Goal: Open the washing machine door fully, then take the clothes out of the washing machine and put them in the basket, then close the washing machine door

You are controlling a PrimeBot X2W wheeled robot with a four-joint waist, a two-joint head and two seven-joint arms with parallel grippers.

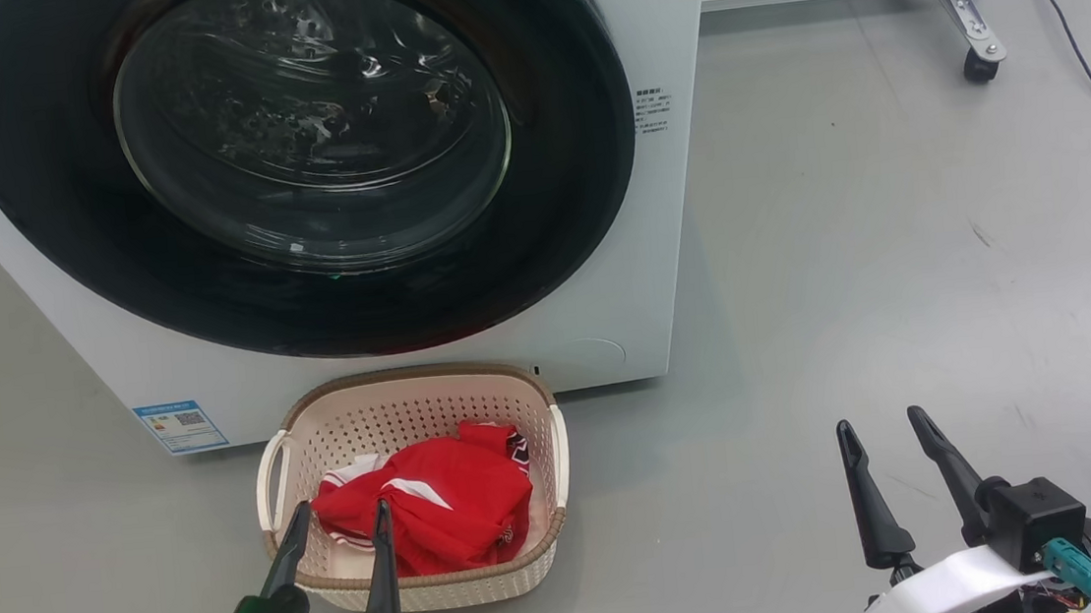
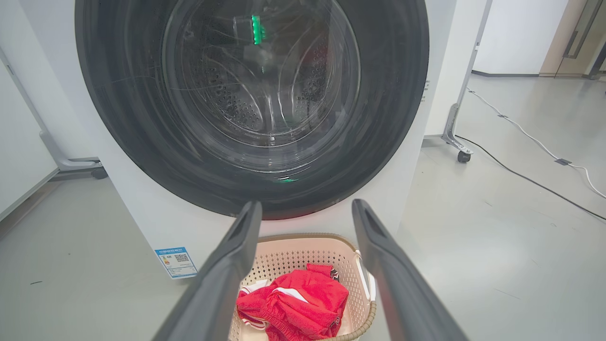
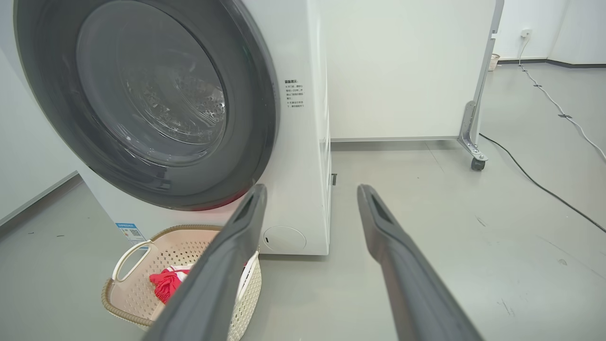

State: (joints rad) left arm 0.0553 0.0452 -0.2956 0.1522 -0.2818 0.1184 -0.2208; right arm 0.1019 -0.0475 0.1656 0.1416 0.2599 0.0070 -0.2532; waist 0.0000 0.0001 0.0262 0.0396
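The washing machine door looks shut against the white front of the washing machine. In the right wrist view its black ring lies flush with the cabinet edge, though from these angles it is hard to say whether the latch has caught. The clothes are bunched in the basket, which sits on the floor at 6 o'clock from the door, just in front of the machine's base. The drum behind the glass appears empty.

The left gripper is released, with its fingers spread and nothing between them. It hovers at the basket's near rim, at 7 o'clock in the head view. The right gripper is likewise released and empty, over bare floor well apart from the basket, at 4 o'clock.

The task reads as all but finished, so what remains is confirming the closure. If a check is wanted, the right arm is better placed, since it has free floor around it and a clear line to the door's 3 o'clock edge. Any push should land on the black ring, not the bulging glass, and should be squarely inward and gentle. The left arm should lift straight back so a finger does not snag the basket's rim or drag the jersey out.
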